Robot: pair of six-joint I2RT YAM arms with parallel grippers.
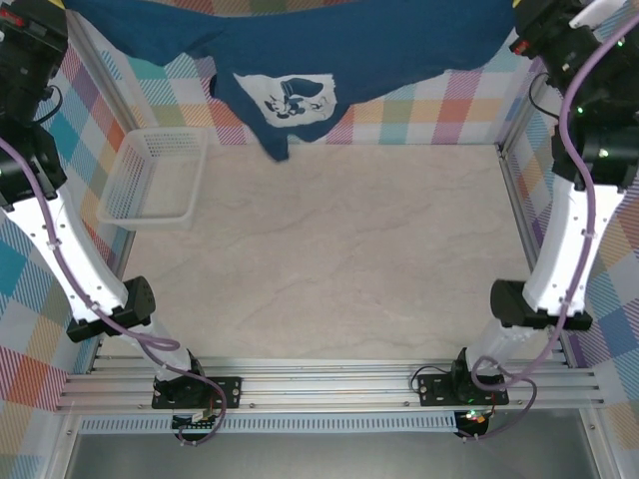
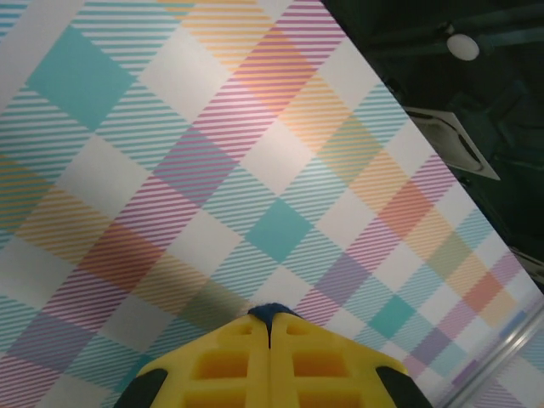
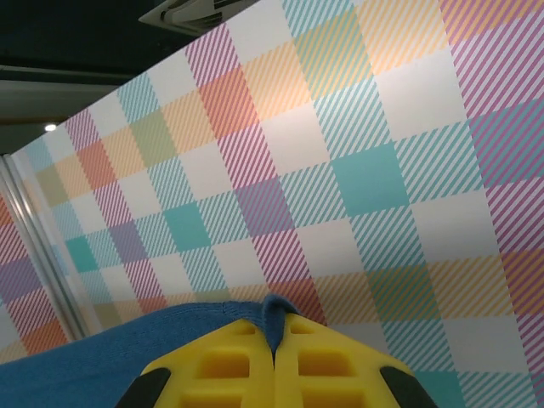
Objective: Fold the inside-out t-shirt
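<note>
While aloft, t-shirt in right gripper

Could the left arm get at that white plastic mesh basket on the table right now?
Probably not freely. The white plastic mesh basket lies on the left arm's side with nothing before it, but that arm's jaws are shut on the raised dark navy blue t-shirt, which it would drag along.

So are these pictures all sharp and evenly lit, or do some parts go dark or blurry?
Top view: soft even light, faint shadows, the t-shirt clear but cut by the top edge. Left wrist view: checked wall sharp, upper right corner dark apart from one lamp. Right wrist view: wall sharp too, dark strip upper left, no glare.
</note>
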